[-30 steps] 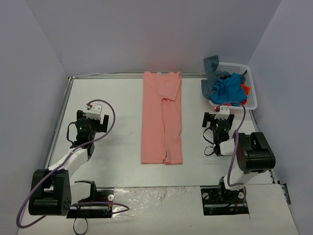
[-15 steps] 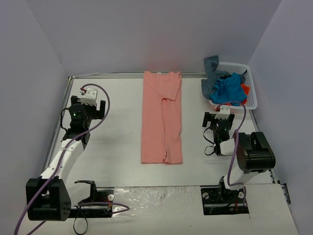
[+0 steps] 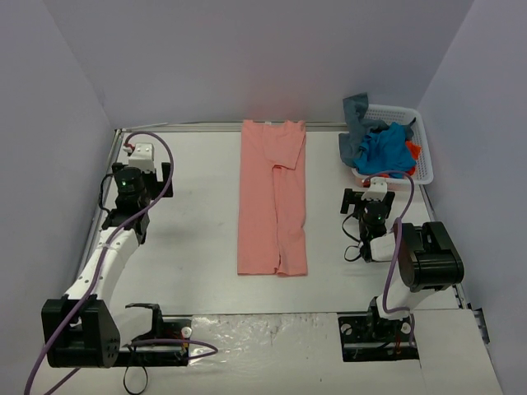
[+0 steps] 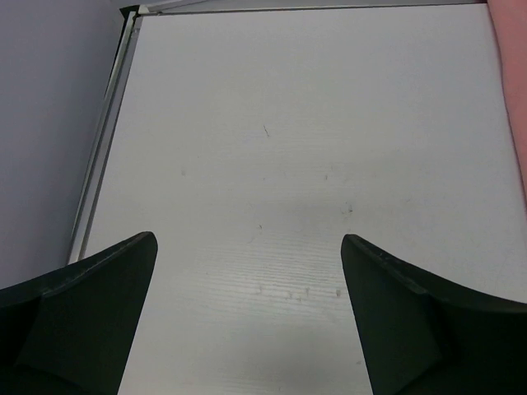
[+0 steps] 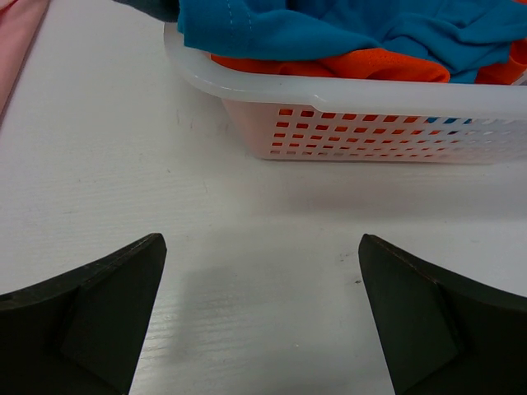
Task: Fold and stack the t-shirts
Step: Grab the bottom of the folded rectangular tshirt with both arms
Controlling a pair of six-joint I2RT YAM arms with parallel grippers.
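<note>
orange-red t-shirt (image 5: 362, 63) mostly hidden under blue t-shirt (image 5: 313, 25)

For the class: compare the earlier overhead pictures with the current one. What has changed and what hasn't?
The left gripper, open, moved away from the salmon-pink t-shirt toward the far-left corner of the table. Nothing was grasped or released. The right gripper, the shirt and the white basket stayed put.

Table (image 3: 198, 239): bears everything listed.
Flat t-shirt (image 3: 272, 202): centre of the table, lying lengthwise from the far edge toward the near side.
Basket (image 3: 425, 156): far right corner, right of the flat t-shirt and apart from it.
Heap of t-shirts (image 3: 383, 148): in the basket, one spilling over its far-left rim.
Left gripper (image 3: 142, 164): far left, well apart from the flat t-shirt.
Right gripper (image 3: 366, 197): just near of the basket.
</note>
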